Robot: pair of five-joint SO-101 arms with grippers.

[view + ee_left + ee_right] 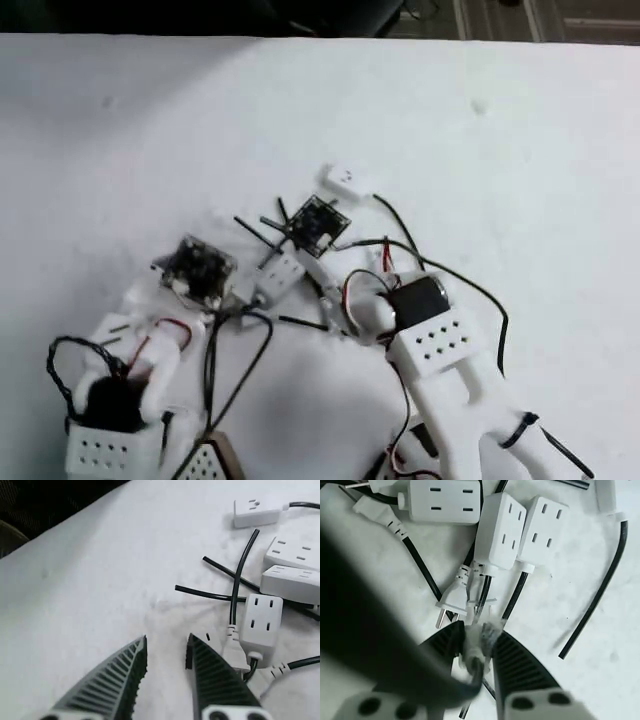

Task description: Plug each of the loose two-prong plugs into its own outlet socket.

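Observation:
My right gripper [479, 647] is shut on a white two-prong plug [481, 636], whose black cord runs back over the jaw. Just beyond it lies a loose white plug [453, 598], prongs toward the gripper. Three white outlet blocks lie further out [445, 500] [500, 527] [545, 525], and a third plug [377, 511] lies beside the first block. My left gripper [166, 656] stands open just above the white table, nothing between its fingers. A white plug [235, 652] lies right beside one finger, next to an outlet block [262, 620].
More outlet blocks [292, 580] [295, 552] and a single white outlet [255, 512] lie among crossing black cords [240, 570]. From above, both arms [150, 340] [450, 360] converge on the cluster [283, 270] at the table's centre. The table's far edge [300, 36] meets dark floor.

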